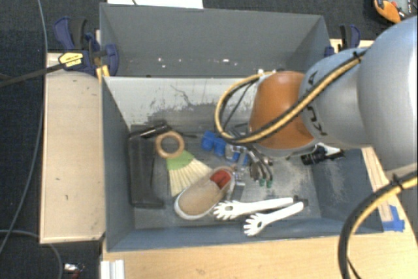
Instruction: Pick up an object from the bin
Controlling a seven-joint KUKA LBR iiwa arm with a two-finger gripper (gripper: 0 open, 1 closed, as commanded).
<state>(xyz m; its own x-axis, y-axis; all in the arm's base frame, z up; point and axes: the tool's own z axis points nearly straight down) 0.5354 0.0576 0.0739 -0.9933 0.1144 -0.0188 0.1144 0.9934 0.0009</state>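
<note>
Red and small, an object (222, 177) was seen just beside the gripper (252, 173), toward the view's left; whether the gripper was open could not be told.

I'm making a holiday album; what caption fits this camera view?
Robot pincer low in a grey bin, beside a small white shoe, a red piece and two white plastic forks.

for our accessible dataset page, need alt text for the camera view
A robot arm's tool hangs low over the middle of a grey metal bin, beside a small shoe. Two white plastic forks lie nearby; a small brush and black block sit left.
</note>
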